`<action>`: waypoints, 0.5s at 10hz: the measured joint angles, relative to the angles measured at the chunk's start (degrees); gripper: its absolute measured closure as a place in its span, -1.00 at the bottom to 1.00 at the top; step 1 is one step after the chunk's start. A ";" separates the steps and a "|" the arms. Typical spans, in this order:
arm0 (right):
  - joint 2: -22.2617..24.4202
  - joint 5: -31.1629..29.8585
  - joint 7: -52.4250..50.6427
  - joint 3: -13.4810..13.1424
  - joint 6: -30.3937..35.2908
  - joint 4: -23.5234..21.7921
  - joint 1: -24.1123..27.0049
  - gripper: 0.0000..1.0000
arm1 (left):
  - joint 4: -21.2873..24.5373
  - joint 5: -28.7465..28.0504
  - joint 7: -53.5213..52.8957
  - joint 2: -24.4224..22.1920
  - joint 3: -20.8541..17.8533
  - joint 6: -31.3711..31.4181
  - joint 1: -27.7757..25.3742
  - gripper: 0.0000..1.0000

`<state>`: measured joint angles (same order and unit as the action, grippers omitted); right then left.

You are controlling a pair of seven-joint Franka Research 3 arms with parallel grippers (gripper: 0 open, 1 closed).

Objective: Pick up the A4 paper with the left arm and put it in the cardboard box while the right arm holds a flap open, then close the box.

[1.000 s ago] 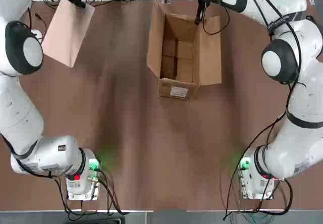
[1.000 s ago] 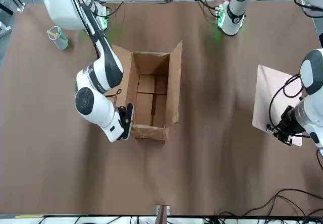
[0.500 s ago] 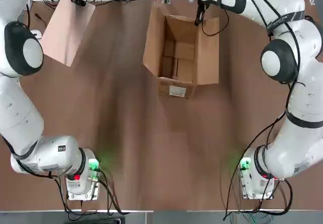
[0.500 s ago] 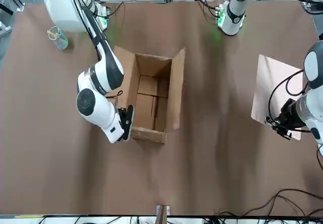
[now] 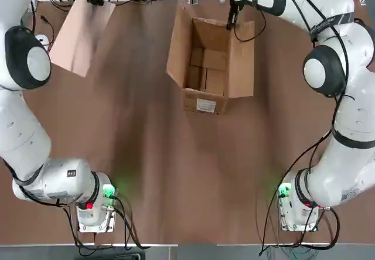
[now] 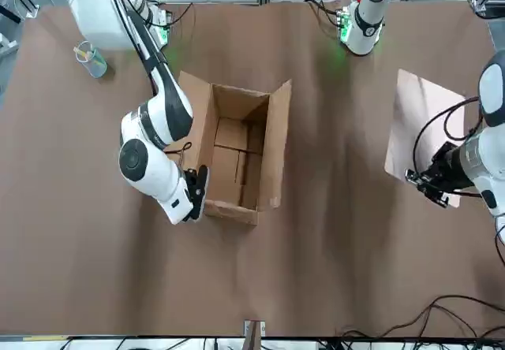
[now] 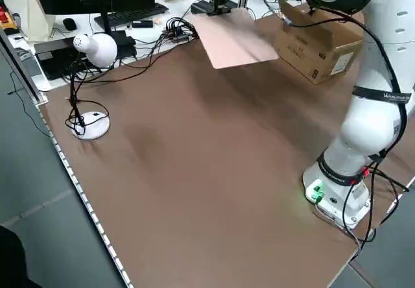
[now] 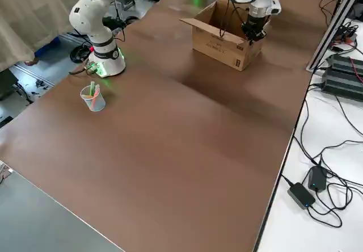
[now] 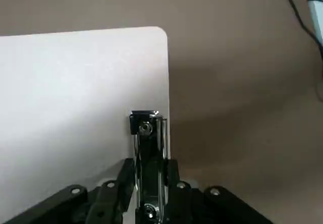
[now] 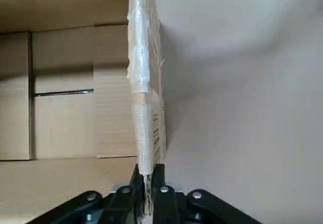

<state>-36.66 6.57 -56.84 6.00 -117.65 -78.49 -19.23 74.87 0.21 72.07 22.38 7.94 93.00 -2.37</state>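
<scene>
Item: A4 paper (image 5: pixel 82 34), upper left of the top view, pinched by its clip in our left gripper (image 9: pixel 149 204). Our right gripper (image 10: pixel 146 196) nipped a cardboard box (image 5: pixel 208 58) flap. Risk: paper catching the raised flaps.

Two white jointed arms, grey round joint caps, black cables, green-lit bases, black screw-studded grippers

**Brown desk, few things on it**

The desk (image 5: pixel 193 166) is a broad brown surface. The cardboard box (image 5: pixel 210 61) sits on it toward the far side, flaps up. A clear cup (image 6: pixel 91 58) with pens stands near the right arm's base (image 5: pixel 299 210). The left arm's base (image 5: pixel 94 210) is bolted at the near edge too.
</scene>
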 joint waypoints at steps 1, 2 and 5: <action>0.00 0.00 0.00 0.04 -0.33 0.00 -0.06 0.74 | -0.16 0.09 2.26 -0.40 0.02 -0.41 1.60 0.39; 0.00 0.00 0.00 0.06 -0.58 -0.01 -0.15 0.74 | -0.26 0.13 4.76 -0.85 0.04 -0.65 3.33 0.39; 0.00 0.00 0.00 0.09 -1.01 -0.02 -0.54 0.69 | -1.30 0.68 12.14 -1.26 0.10 -0.76 8.32 0.39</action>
<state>-36.66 6.57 -56.84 6.09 -118.66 -78.51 -19.77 73.57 0.89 84.21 21.12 8.04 92.24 5.95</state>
